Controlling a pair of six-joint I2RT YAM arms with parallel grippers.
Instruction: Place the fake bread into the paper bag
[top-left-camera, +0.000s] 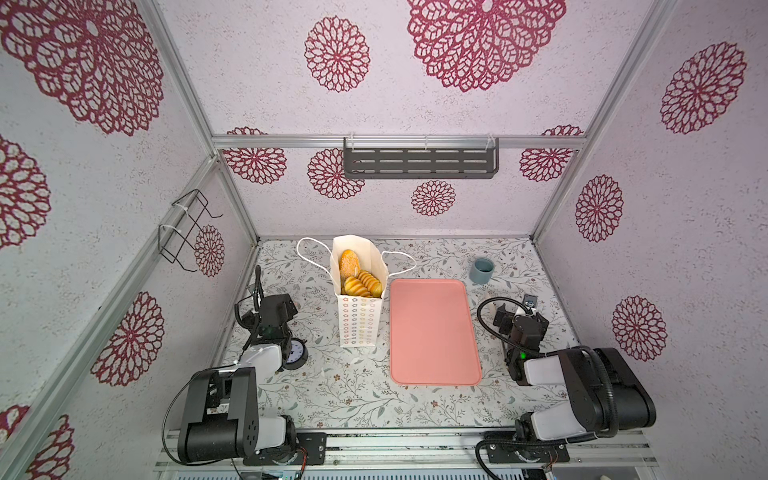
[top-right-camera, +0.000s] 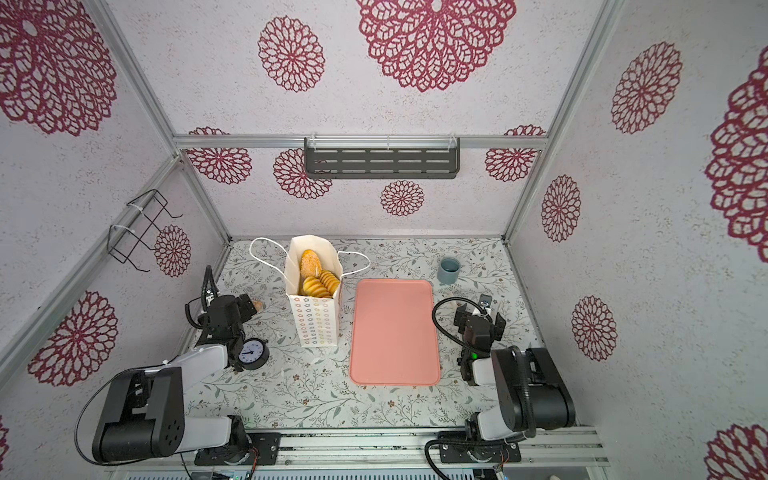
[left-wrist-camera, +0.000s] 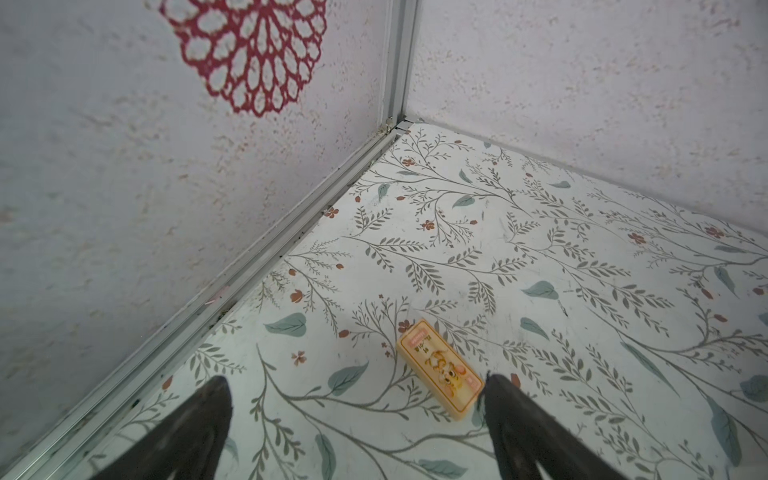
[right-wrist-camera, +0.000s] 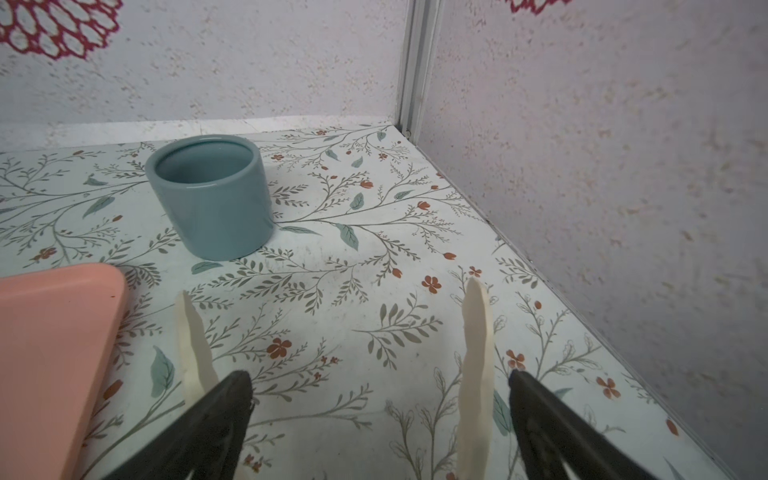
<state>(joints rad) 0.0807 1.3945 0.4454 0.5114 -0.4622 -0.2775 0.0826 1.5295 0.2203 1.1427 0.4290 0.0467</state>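
1. the tall white paper gift bag with cord handles (top-left-camera: 360, 320) stands upright at the back of the floral-print table top (top-left-camera: 353, 399), its mouth open, just left of the flat pink rectangular tray (top-left-camera: 432, 332) in both top views.
2. the glossy golden-brown toy bread (top-left-camera: 360, 276) sits inside the bag: a sugared oval bun (top-right-camera: 310, 262) above ridged spiral rolls (top-right-camera: 322, 284).
3. the left gripper (left-wrist-camera: 357, 382) has its jaws spread wide and grips nothing; it is near the left wall, and a small cream-yellow rectangular block with a cartoon print (left-wrist-camera: 440, 370) lies beside one finger.
4. the right gripper (right-wrist-camera: 332, 332) is also wide apart and grips nothing, between the tray and the right wall.
5. a round blue-grey ceramic cup (right-wrist-camera: 210, 195) stands upright beyond it.
6. a small round black clock (top-right-camera: 251, 354) lies by the left arm.
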